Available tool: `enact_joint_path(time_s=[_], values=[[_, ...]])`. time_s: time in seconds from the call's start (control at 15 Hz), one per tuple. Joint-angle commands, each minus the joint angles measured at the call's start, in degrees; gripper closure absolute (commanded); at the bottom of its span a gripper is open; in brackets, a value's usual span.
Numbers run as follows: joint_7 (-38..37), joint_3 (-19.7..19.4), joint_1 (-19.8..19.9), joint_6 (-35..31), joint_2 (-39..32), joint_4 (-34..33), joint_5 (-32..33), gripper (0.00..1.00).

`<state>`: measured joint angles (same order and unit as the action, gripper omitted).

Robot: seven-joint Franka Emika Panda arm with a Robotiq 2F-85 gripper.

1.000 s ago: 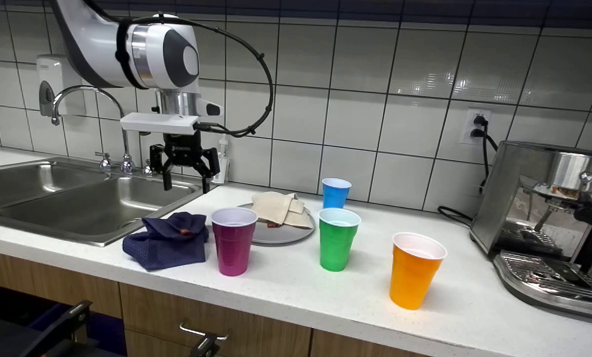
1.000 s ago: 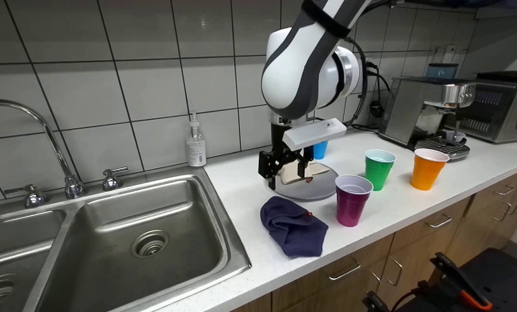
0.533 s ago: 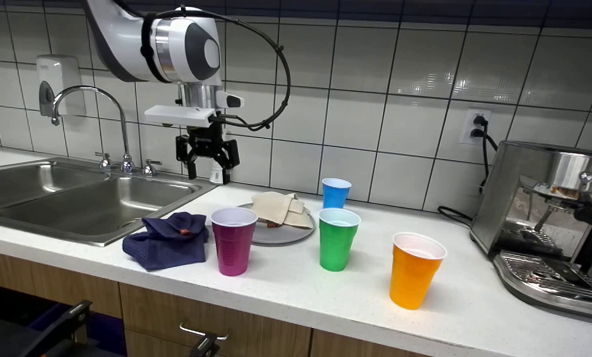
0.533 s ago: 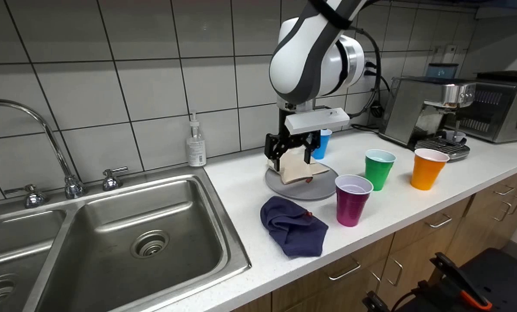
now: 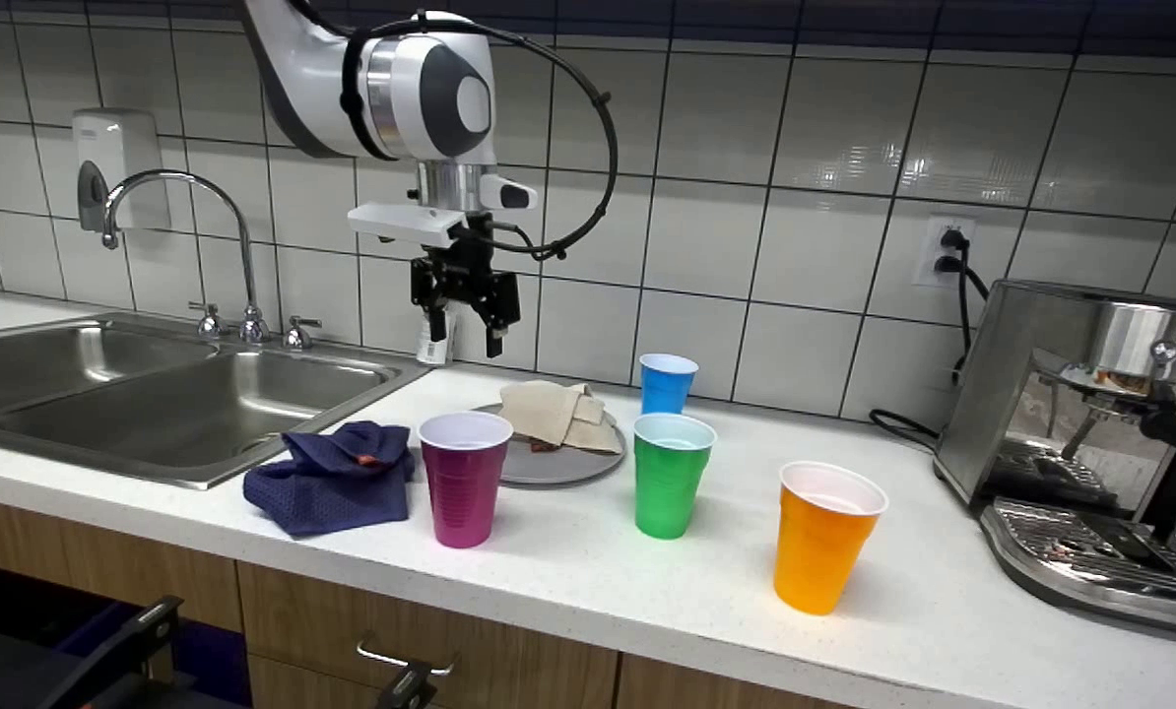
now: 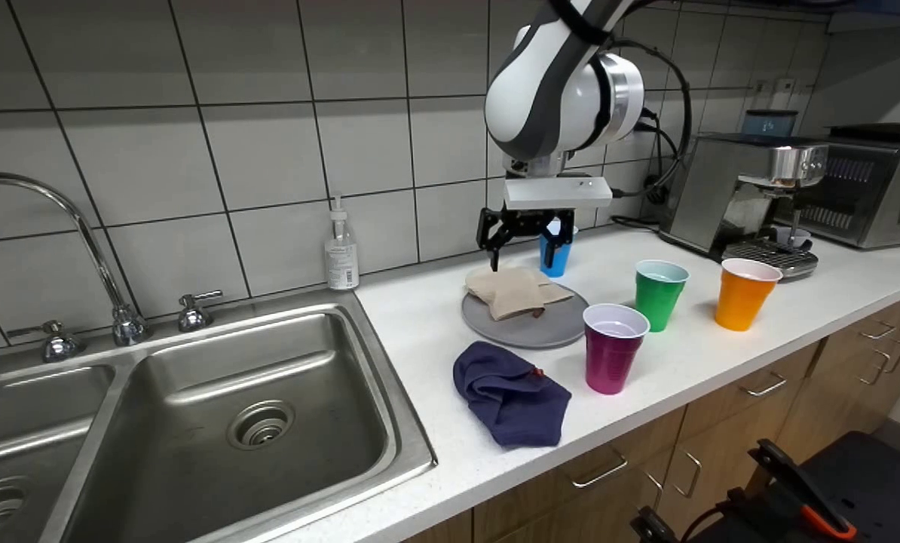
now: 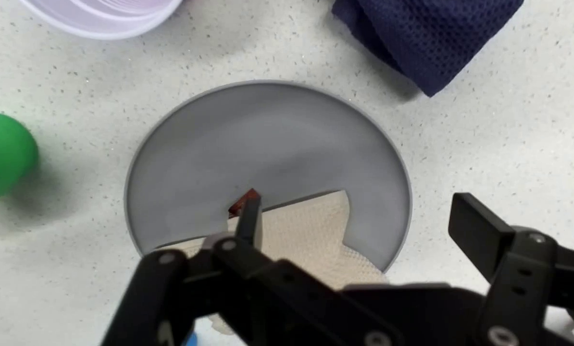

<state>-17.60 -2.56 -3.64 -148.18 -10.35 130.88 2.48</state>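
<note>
Hand [image 6: 521, 262]: fingers spread wide apart, touching none of the things below; it hangs pointing down, just right of centre in an exterior view.
Beige cloth [image 6: 512, 292]: folded, lying on the gray plate [image 7: 268, 134], lower than the hand and apart from it; in the wrist view it takes the lower centre, partly hidden by a finger.
Gray plate: round, on the desk [image 5: 568, 551], at the middle of the wrist view, the beige cloth over its lower part.
Reddish-brown piece [image 7: 241, 202]: small, poking out from the beige cloth's edge near the centre of the wrist view; what it is cannot be told.
Dark blue cloth [image 5: 327, 492]: crumpled on the desk, left of the purple cup [image 5: 465, 487] in an exterior view; upper right in the wrist view.
Purple cup: upright, its pale inside at the upper left of the wrist view.
Green cup [image 5: 669, 487]: upright, right of centre in both exterior views, cut off by the left edge of the wrist view.
Blue cup [image 5: 667, 390]: upright near the tiled wall [image 5: 706, 236], behind the green cup in an exterior view.
Orange cup [image 5: 824, 551]: upright, lower right in an exterior view.
Sink [image 6: 412, 445]: metal, at the left in both exterior views.
</note>
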Motion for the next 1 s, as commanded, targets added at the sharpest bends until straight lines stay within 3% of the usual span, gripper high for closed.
enact_joint_path(time_s=[0.0,0.07,0.47,0.93], values=[[3.9,0.8,2.3,1.7,-1.8,-3.5,-5.0,0.00],[0.7,0.0,1.0,0.2,-1.0,-1.3,-2.2,0.00],[2.2,0.1,1.5,0.2,-1.6,-2.3,-3.8,0.00],[-22.6,-2.9,-2.6,3.3,-5.6,-5.2,-0.3,0.00]])
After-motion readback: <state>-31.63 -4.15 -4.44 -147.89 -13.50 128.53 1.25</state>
